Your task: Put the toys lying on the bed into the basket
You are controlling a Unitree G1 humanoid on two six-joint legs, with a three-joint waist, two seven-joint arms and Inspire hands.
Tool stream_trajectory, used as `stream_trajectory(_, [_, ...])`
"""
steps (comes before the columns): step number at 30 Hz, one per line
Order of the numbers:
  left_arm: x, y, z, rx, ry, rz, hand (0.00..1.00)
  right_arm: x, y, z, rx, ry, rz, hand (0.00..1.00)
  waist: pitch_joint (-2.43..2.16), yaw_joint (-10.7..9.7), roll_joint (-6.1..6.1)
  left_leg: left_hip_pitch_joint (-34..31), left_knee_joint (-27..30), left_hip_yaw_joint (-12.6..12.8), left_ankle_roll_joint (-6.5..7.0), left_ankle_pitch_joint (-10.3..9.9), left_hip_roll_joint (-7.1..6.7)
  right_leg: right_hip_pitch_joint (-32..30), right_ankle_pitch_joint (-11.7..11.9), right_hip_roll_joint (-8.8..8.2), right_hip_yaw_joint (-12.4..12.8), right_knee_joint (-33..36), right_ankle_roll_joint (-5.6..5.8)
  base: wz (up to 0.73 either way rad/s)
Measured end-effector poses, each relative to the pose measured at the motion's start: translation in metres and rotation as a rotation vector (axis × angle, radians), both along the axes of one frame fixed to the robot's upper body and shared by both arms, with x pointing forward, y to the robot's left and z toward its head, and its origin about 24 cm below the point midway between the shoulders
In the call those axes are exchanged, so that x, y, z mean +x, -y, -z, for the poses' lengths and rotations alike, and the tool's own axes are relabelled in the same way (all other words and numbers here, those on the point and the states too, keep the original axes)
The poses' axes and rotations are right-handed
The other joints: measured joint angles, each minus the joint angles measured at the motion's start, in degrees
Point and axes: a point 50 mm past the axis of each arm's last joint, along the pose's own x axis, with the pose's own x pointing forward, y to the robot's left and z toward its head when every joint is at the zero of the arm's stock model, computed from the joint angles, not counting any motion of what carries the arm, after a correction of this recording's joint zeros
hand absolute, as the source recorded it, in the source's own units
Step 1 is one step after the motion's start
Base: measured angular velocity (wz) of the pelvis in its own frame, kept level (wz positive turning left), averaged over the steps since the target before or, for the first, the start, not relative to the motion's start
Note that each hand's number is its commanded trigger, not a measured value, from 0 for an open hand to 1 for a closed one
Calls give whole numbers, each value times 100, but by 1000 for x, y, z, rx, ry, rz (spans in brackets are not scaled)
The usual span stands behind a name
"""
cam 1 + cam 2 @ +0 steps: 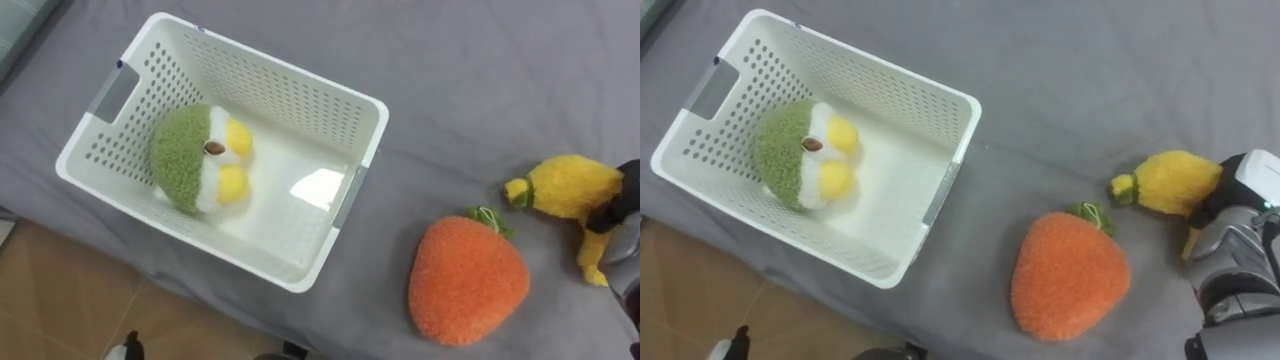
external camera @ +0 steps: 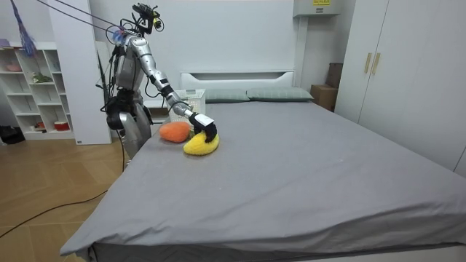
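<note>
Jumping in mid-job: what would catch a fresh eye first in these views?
A big orange strawberry toy lies on the grey bed, right of a white basket that sits at the bed's edge. The basket already holds a round green plush toy. Further right lies a yellow toy, with the robot's right hand against it.

2 pillows lie at the white headboard.
</note>
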Motion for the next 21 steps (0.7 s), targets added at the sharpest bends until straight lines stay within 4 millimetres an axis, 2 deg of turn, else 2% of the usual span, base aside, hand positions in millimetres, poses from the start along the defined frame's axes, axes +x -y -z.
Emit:
stream_trajectory(7, [-7, 0, 2, -8, -13, -1, 0, 1, -1, 1, 50, 0, -21, 100, -8, -95, 15, 90, 3, 52, 3, 2, -1, 90, -1, -8, 5, -2, 2, 0])
stream_trajectory(16, [-5, 1, 1, -14, 6, 5, 0, -2, 0, 4, 97, 13, -21, 100, -40, -165, 79, 282, -14, 19, 5, 20, 0, 291, 3, -2, -7, -8, -5, 0])
stream_trajectory(21, [-9, -4, 0, -15, 19, -26, 0, -8, 6, 4, 105, 31, -8, 100, -52, -322, 70, 510, -65, 12, 5, 19, -1, 507, 3, -2, -8, -24, -5, 1])
